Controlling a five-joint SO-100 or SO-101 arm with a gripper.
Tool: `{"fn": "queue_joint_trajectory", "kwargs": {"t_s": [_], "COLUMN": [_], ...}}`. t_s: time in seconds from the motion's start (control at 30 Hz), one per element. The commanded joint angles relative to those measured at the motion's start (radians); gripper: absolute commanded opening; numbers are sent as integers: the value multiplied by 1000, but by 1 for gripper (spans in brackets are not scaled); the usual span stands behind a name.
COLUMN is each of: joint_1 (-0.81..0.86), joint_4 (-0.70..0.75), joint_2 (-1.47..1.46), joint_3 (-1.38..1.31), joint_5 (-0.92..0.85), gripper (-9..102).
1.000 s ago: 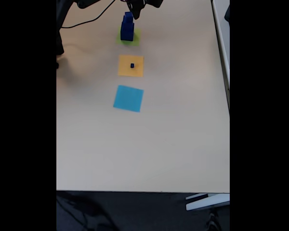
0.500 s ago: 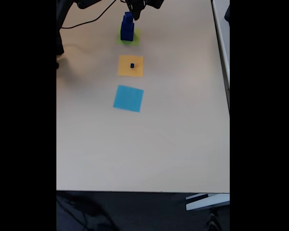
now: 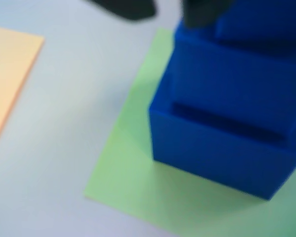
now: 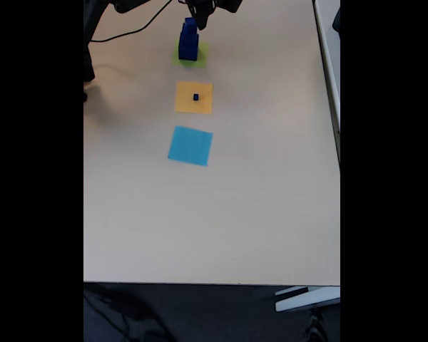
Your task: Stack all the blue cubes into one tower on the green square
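Presently, a tower of blue cubes (image 4: 188,41) stands on the green square (image 4: 198,57) at the far end of the table (image 4: 257,199) in the fixed view. In the wrist view the tower (image 3: 227,128) shows three stepped tiers, largest at the bottom, each smaller cube set back on the one beneath; all are royal blue with slightly blurred edges, and the green square (image 3: 133,182) lies flat under them. A single tiny blue cube (image 4: 196,97) sits apart on the orange square (image 4: 185,103), nearer than the tower; the light-blue square (image 4: 190,145) lies nearer still. The claw (image 4: 200,19) hangs just beside the tower's top, to its right in the fixed view. Its dark fingers (image 3: 126,7) appear blurred at the upper edge of the wrist view, possibly touching the top cube; how far open they stand cannot be told.
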Motion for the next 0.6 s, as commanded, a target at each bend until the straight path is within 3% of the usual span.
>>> {"fn": "queue_joint_trajectory", "kwargs": {"t_s": [0.0, 0.57], "joint_1": [6, 15], "joint_4": [-5, -15], "joint_2": [87, 74], "joint_3": [-21, -63], "joint_5": [-9, 14], "gripper": [0, 0]}}
